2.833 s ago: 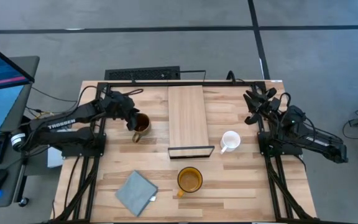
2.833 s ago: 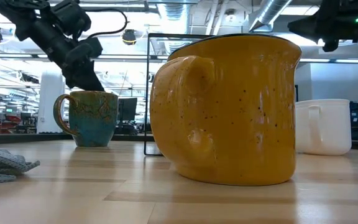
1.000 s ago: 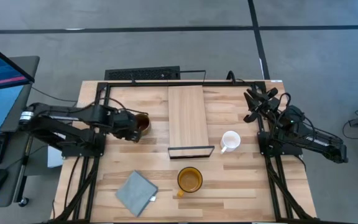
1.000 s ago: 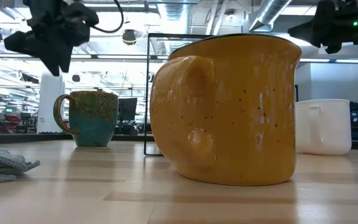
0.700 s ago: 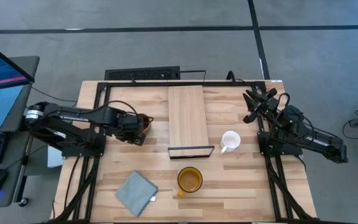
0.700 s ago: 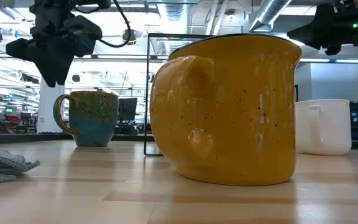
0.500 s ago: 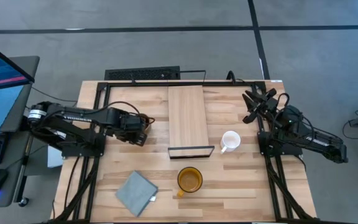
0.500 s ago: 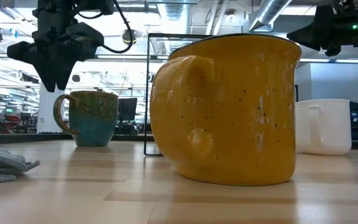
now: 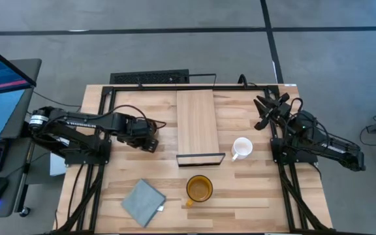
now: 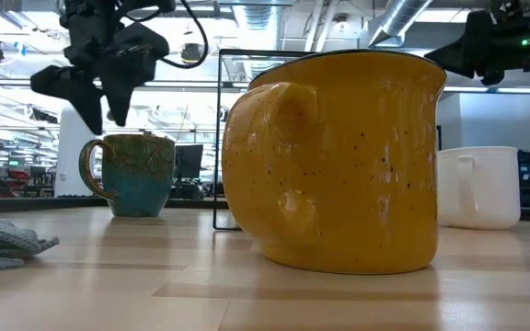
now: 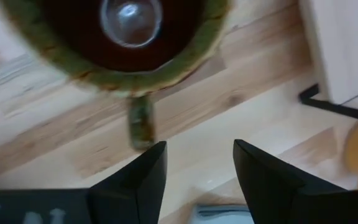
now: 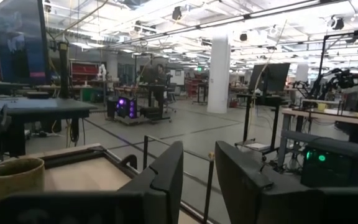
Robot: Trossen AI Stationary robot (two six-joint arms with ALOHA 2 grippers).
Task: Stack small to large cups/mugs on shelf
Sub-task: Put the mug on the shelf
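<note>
Your left claw point(image 10: 99, 115) hangs spread and empty just above the dark mug point(image 10: 130, 175), which stands on the tabletop point(image 9: 240, 186) left of the shelf point(image 9: 196, 124). Judge it glazed ceramic: rigid, weighty, slick, breakable. Pinch the rim wall beside the handle point(image 11: 140, 124). The right claw point(image 12: 197, 171) waits parted, right of the shelf.

yellow mug point(image 10: 339, 161) black-speckled | olive-teal mug point(image 10: 136, 175) crackle-veined | white mug point(image 9: 241, 147) | grey-blue cloth point(image 9: 142, 202)
</note>
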